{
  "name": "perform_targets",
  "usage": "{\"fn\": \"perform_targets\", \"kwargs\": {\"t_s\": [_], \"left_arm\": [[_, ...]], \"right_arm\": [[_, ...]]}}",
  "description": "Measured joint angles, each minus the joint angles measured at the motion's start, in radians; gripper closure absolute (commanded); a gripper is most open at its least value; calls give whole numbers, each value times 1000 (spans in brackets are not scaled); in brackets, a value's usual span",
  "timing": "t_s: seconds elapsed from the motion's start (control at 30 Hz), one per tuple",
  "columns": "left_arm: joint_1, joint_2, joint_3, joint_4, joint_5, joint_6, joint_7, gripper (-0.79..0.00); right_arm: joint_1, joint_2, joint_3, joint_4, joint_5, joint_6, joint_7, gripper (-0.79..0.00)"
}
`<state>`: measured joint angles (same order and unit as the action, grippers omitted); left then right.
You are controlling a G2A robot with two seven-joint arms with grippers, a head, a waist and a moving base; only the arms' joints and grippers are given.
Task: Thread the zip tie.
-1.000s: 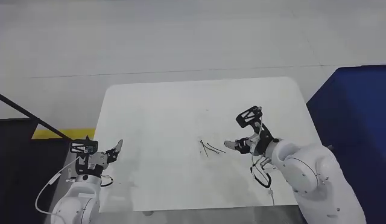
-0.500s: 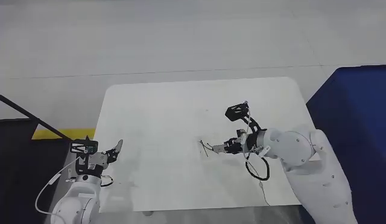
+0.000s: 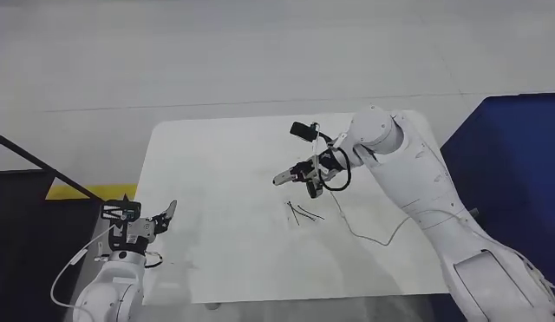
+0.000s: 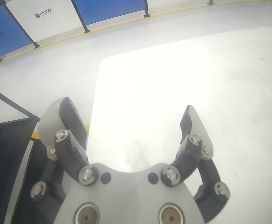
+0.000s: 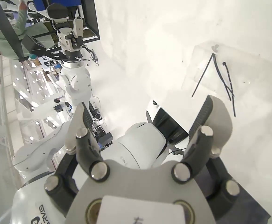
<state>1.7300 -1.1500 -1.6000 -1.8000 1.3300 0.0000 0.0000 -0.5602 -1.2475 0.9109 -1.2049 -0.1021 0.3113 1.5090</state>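
Your right gripper (image 3: pixel 284 179) is out over the middle of the bench (image 3: pixel 217 157), and its jaws are spread wide with nothing between them. Look at the right wrist view: the right gripper (image 5: pixel 145 103) is open and empty, both ribbed pads bare. There are the zip ties (image 5: pixel 226 80), a few thin black strips lying flat on the bench (image 5: pixel 173 36), crossing one another in a loose little heap just past the tip of one finger. From the top view the zip ties (image 3: pixel 302 211) sit near the centre of the bench, a touch toward the robot's side, and your right gripper is on the far side of them, close but apart, not touching any of them. A thin pale cable (image 3: pixel 364 235) trails from that arm across the bench, beside the ties. Over on the other side, your left gripper (image 3: pixel 165 216) is at the near left edge of the bench, well apart from the ties. In the left wrist view the left gripper (image 4: pixel 126 104) shows its jaws fully parted, holding nothing, with bare white bench (image 4: pixel 173 82) ahead of them.
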Motion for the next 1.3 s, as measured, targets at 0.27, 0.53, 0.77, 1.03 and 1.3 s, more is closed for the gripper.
{"fn": "perform_targets", "kwargs": {"t_s": [0.27, 0.53, 0.77, 1.03, 1.3], "left_arm": [[0, 0, 0, 0, 0, 0, 0, -785], [0, 0, 0, 0, 0, 0, 0, -785], [0, 0, 0, 0, 0, 0, 0, -785], [0, 0, 0, 0, 0, 0, 0, -785], [0, 0, 0, 0, 0, 0, 0, -785]], "right_arm": [[-30, 3, -13, 15, 93, 3, -13, -785], [-8, 1, -119, 65, -94, 124, -125, -394], [31, -7, -220, 87, -95, 144, -145, -256], [61, -18, -296, 138, -68, 167, -167, -172], [88, -45, -366, 196, -43, 165, -166, -175]]}}
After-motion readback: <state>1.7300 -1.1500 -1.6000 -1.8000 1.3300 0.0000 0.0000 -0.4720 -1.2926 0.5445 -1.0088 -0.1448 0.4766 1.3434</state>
